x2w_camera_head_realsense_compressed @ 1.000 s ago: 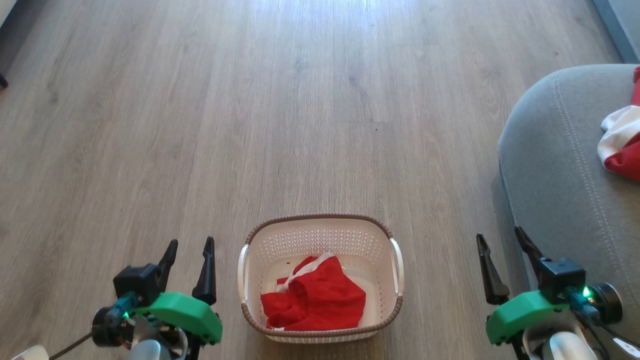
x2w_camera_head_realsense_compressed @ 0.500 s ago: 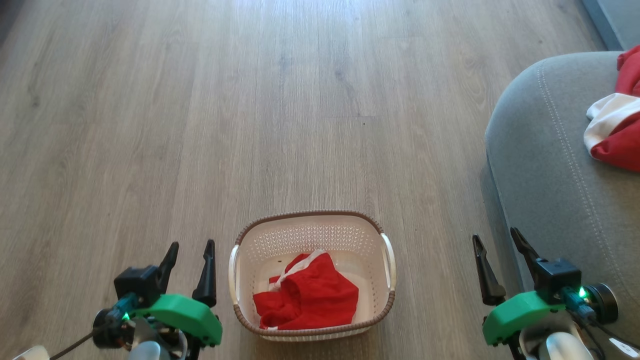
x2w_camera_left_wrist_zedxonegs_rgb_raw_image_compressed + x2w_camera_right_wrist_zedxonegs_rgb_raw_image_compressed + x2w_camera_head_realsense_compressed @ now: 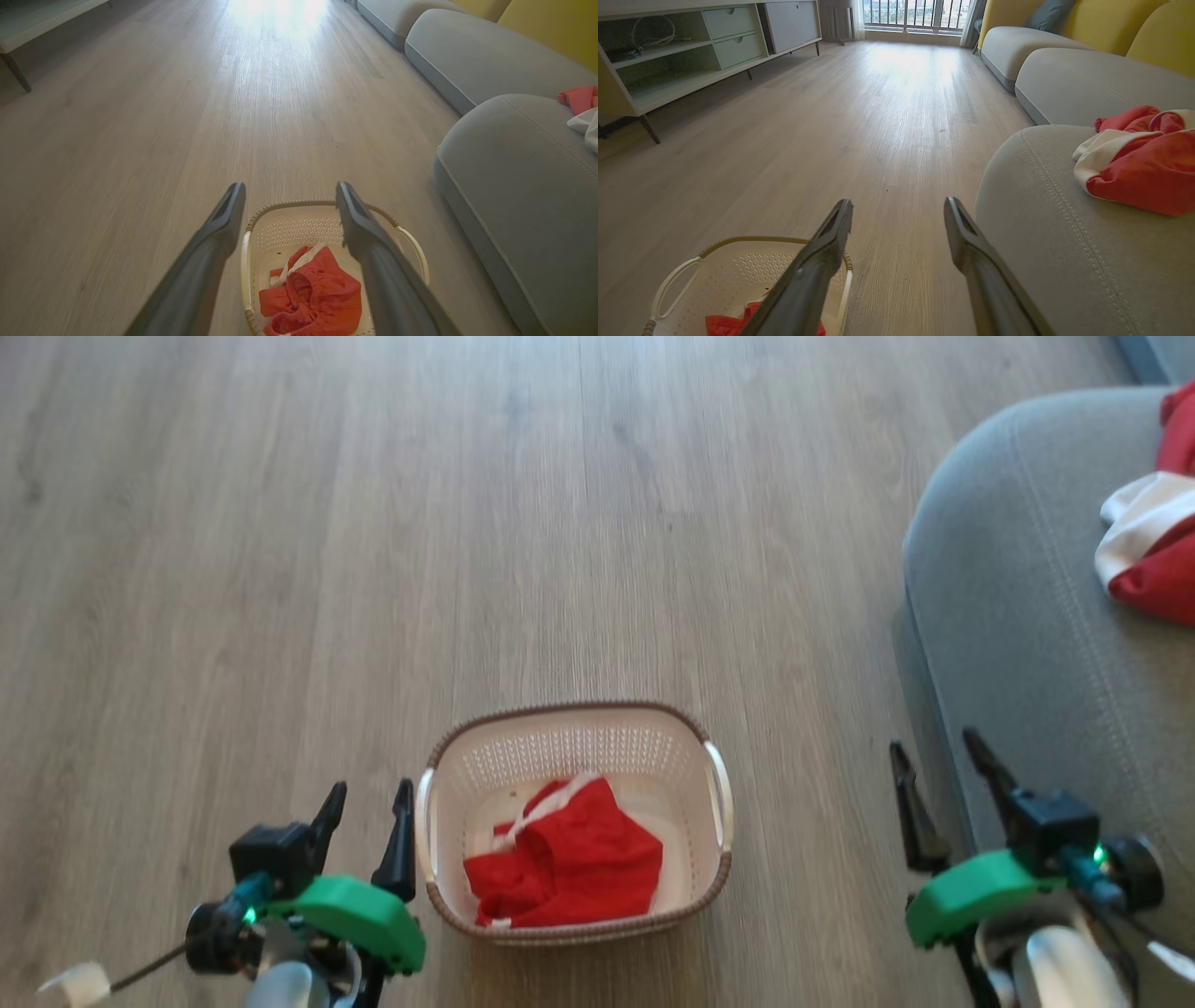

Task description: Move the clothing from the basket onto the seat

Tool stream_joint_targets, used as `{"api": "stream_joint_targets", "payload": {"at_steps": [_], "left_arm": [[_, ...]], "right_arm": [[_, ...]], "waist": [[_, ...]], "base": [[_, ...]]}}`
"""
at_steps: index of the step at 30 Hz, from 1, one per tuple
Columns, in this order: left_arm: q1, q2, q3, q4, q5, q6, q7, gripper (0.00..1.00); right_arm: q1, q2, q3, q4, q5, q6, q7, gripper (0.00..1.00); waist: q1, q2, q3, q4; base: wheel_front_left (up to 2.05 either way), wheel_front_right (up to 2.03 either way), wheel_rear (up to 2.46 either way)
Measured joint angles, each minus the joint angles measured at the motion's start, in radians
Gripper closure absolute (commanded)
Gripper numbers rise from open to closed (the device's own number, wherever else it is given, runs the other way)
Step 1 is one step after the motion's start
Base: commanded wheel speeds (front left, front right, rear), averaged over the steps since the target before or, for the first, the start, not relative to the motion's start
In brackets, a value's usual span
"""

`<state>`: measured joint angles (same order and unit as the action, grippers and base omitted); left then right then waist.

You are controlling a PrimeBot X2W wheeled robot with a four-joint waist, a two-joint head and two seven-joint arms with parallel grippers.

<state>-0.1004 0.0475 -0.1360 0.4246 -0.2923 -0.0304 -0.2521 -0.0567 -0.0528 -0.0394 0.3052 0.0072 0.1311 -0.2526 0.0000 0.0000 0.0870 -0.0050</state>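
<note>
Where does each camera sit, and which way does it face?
Head view: on the head, looking down at wood floor and the cream perforated plastic basket of red fabric clothing; left gripper and right gripper show below.
Left wrist view: on the left wrist, looking along its dark fingers over the basket.
Right wrist view: on the right wrist, along its fingers toward the rounded grey upholstered seat.
All three show basket and seat.

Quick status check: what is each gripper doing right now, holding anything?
Left gripper: jaws open, holding nothing, beside the basket.
Right gripper: jaws open, holding nothing, near the seat.
</note>
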Motion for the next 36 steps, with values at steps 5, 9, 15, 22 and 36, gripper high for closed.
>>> {"api": "stream_joint_targets", "payload": {"at_steps": [5,9,15,22,36], "left_arm": [[-0.11,-0.001,-0.072,0.063,0.0,0.017,0.001,0.0],[-0.227,-0.005,-0.126,0.105,0.001,0.032,0.017,0.0],[-0.483,-0.007,-0.204,0.227,0.037,0.069,0.121,0.0],[-0.703,-0.01,-0.295,0.437,0.068,0.055,0.272,0.0],[-0.929,0.006,-0.345,0.76,0.078,0.064,0.374,0.0]], "right_arm": [[-0.084,-0.002,-0.019,-0.05,0.003,0.0,0.0,0.0],[-0.153,-0.007,-0.023,-0.081,0.014,0.0,0.0,0.0],[-0.274,-0.015,-0.032,-0.126,0.036,0.0,0.0,0.0],[-0.385,-0.015,0.001,-0.148,0.073,0.0,0.0,0.0],[-0.451,-0.01,0.023,-0.181,0.107,0.0,-0.003,0.0]], "waist": [[0.0001,0.0,0.088,-0.013],[0.0003,0.0,0.162,-0.024],[0.0005,0.0,0.335,-0.054],[0.0006,-0.0001,0.539,-0.105],[0.0001,-0.0001,0.79,-0.276]], "base": [[0.0,0.0,0.0],[0.0,0.0,0.0],[0.0,0.0,0.0],[0.0,0.0,0.0],[0.0,0.0,0.0]]}}
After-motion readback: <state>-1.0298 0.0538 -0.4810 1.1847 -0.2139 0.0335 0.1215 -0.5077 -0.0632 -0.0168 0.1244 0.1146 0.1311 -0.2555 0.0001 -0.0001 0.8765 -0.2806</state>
